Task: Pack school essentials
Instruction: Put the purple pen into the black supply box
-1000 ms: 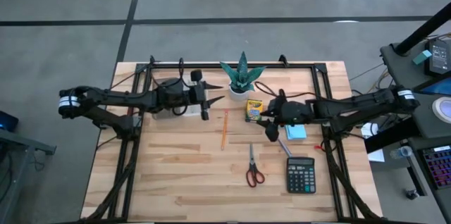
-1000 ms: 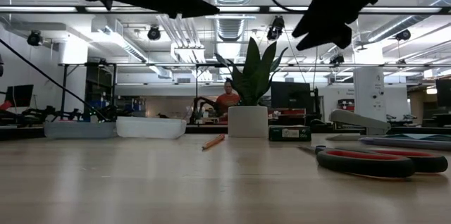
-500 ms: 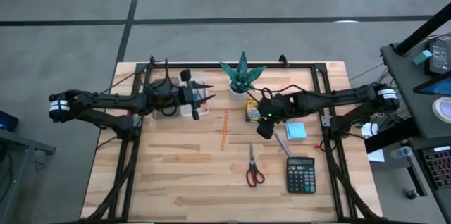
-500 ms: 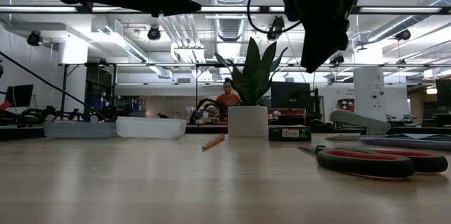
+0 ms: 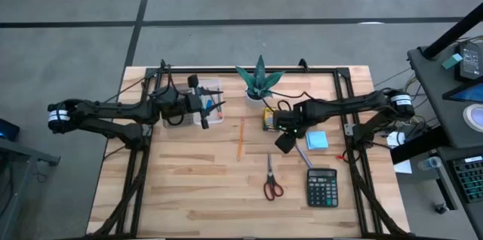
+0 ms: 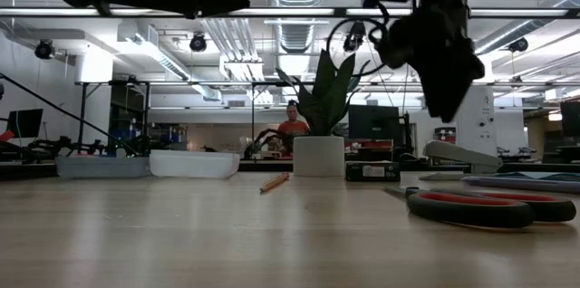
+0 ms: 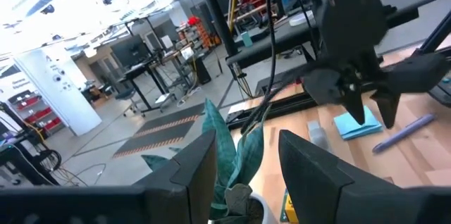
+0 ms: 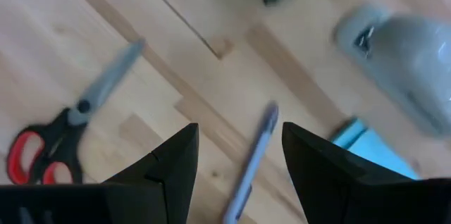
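Note:
A yellow-green crayon box (image 5: pixel 269 118), an orange pencil (image 5: pixel 240 138), red-handled scissors (image 5: pixel 272 180), a light-blue sticky-note pad (image 5: pixel 318 140) and a lavender pen (image 8: pixel 251 155) lie flat on the wooden table. My right gripper (image 5: pixel 285 142) hangs open above the pen, pointing down, with its fingers either side of the pen in the right wrist view and clear of it. My left gripper (image 5: pixel 216 104) is open and level, high over a white tray (image 5: pixel 205 114) at the far left.
A spiky green plant in a white pot (image 5: pixel 259 81) stands at the far middle. A black calculator (image 5: pixel 322 187) lies near the front right, and a grey stapler (image 8: pixel 405 48) sits beside the pad. Bare wood lies at the near left of the table (image 5: pixel 166 187).
My right gripper has tipped from a shallow slant to pointing almost straight down, rolling a little and sinking well down above the pen. My left gripper has drawn back toward the table's left edge, staying level. Nothing on the table has moved.

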